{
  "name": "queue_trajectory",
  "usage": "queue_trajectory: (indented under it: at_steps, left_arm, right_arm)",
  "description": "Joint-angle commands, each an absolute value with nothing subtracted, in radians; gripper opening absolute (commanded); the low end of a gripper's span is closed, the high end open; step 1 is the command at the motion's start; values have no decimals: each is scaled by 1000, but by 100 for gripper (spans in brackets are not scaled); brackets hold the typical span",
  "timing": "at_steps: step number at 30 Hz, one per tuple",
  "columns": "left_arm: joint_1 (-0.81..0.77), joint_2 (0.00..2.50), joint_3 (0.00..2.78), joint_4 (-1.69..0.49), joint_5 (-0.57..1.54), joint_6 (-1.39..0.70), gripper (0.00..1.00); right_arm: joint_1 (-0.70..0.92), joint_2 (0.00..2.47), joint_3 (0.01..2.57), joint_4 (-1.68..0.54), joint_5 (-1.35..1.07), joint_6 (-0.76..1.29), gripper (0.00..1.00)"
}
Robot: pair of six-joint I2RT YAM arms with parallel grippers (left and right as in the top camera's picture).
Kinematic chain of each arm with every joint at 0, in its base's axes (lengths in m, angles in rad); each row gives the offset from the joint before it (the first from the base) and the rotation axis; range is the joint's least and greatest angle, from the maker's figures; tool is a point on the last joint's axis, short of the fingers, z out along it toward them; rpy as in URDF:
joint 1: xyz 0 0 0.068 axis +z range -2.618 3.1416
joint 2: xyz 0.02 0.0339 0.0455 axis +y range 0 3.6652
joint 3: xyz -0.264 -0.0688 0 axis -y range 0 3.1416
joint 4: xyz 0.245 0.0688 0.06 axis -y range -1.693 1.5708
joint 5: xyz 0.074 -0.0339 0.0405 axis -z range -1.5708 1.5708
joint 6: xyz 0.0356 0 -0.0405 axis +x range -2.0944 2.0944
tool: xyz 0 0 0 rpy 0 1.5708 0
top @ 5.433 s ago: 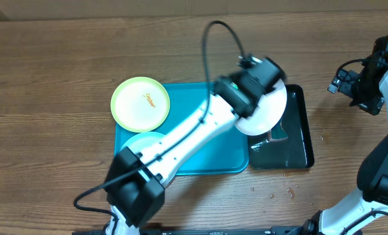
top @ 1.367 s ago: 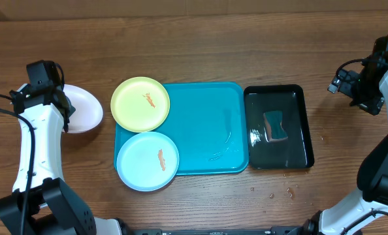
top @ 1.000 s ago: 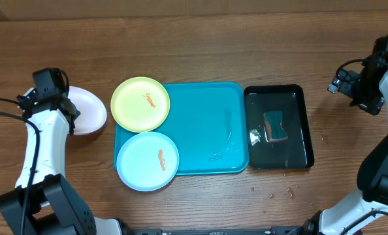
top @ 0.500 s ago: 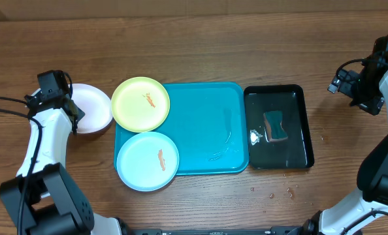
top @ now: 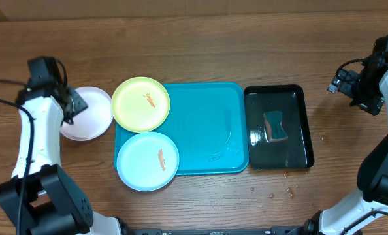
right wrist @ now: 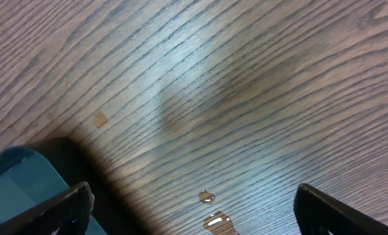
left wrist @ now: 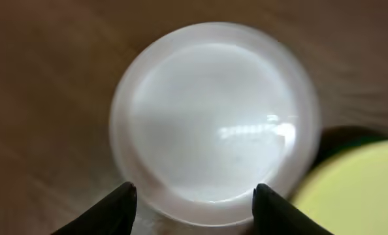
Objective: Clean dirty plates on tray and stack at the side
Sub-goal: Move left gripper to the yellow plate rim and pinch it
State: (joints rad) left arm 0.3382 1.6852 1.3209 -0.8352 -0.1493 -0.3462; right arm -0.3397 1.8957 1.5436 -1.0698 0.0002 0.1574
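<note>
The white plate (top: 89, 114) lies flat on the wood just left of the turquoise tray (top: 207, 124). It fills the left wrist view, where the plate (left wrist: 213, 124) looks clean. My left gripper (top: 72, 104) is open over its left edge; its fingertips (left wrist: 125, 199) are well above the plate. A yellow-green plate (top: 140, 104) and a light blue plate (top: 147, 160), each with an orange-red smear, sit on the tray's left side. My right gripper (top: 344, 83) hangs open and empty far right, over bare wood (right wrist: 200, 98).
A glossy black tray (top: 298, 130) with a sponge (top: 275, 126) and some water stands right of the turquoise tray. Water drops (right wrist: 207, 197) lie on the wood near the black tray's corner (right wrist: 11, 176). The yellow-green plate's rim (left wrist: 360, 189) almost meets the white plate.
My left gripper has opened and let go of the white plate, which went from tilted to flat on the table beside the tray. The right arm has not moved.
</note>
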Motion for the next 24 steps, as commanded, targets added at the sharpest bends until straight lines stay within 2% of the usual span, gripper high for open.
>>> queue_trajectory:
  at_steps: [1,3,8,24]
  left_arm:
    - [325,1668,1389,-849,159,-192,56]
    - [314,1670,1382,-850,165,-190,40]
    - [285,1697,1347,-839,162,-190,32]
    - [215,1917,1342,-800,147,-190,35]
  right_arm:
    - [-342,1875,1566,-1066,-1,157,100]
    - [-342,1875,1566,-1067,-1,157,100]
    - [-342,1875,1566,-1066,-1,157,100]
    - [-342,1875,1566,-1066,-1,157,100]
